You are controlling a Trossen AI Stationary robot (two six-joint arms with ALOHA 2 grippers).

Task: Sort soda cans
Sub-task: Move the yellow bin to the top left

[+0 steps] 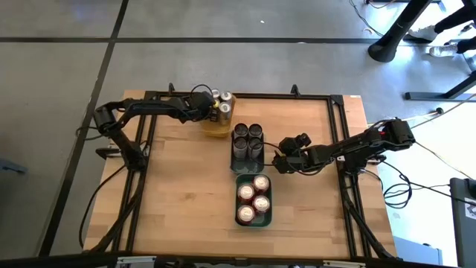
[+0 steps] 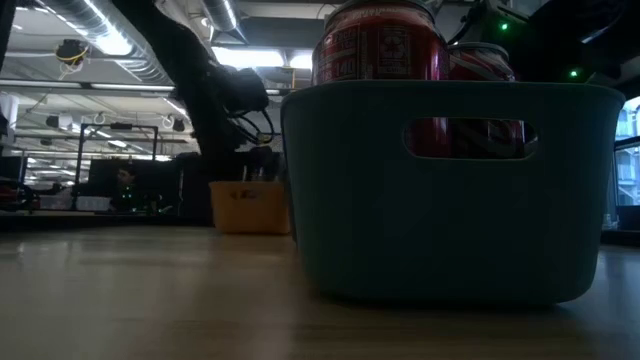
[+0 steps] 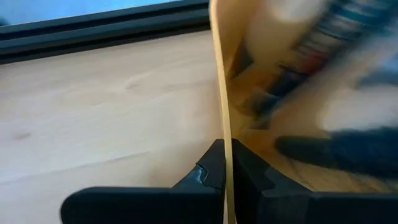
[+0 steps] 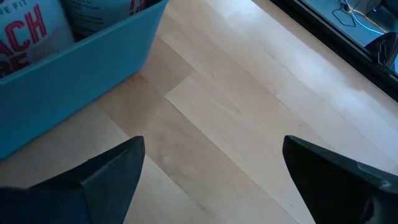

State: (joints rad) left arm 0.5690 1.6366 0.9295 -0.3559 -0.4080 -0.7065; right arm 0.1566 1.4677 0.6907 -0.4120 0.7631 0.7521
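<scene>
You had the teal tray (image 1: 253,217) nearest the front edge of the table (image 1: 178,216), holding four red soda cans (image 1: 253,199). Just beyond it, four dark cans (image 1: 248,137) stood in a dark tray (image 1: 245,159) at mid-table. Your right gripper (image 1: 278,158) waited to the right of those two trays, its fingers (image 4: 112,171) spread wide over bare wood and holding nothing. Farthest back, toward the far edge, the yellow tray (image 1: 217,128) held the silver cans (image 1: 222,103). Your left gripper (image 1: 206,113) was at that tray's left side, its fingers (image 3: 205,174) pinched tight onto the thin yellow wall, one finger outside and one inside.
</scene>
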